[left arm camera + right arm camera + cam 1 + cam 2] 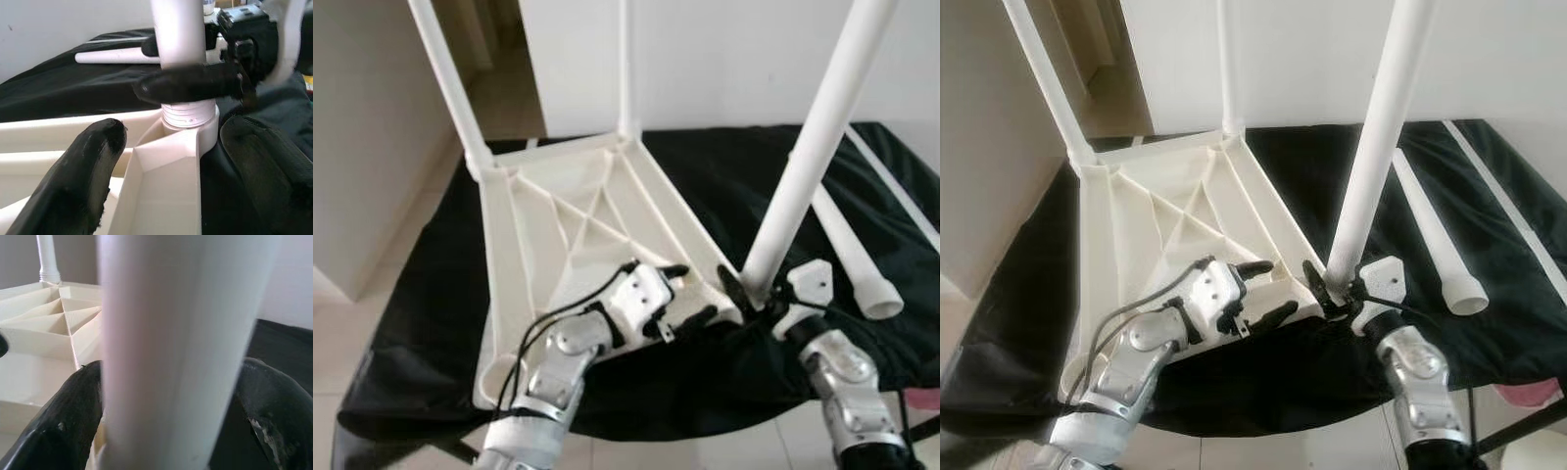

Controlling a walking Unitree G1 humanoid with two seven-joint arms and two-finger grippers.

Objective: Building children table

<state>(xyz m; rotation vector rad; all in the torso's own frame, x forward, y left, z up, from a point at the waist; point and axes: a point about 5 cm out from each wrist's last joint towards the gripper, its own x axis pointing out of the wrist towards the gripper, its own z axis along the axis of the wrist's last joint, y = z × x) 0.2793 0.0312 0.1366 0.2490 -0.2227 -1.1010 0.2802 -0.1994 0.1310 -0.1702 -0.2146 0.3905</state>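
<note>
Right then, the right gripper [1337,290] was clamped on the upright table leg [1374,147], standing in the tabletop's [1151,230] corner socket [188,120]; beside the socket, the left gripper [1263,291] was spread apart.

The upturned cream ribbed tabletop [570,227] looked like smooth matt plastic, as did the white round legs [811,147]. The black cloth [724,176] beneath, mid-frame, had a faint sheen.
</note>
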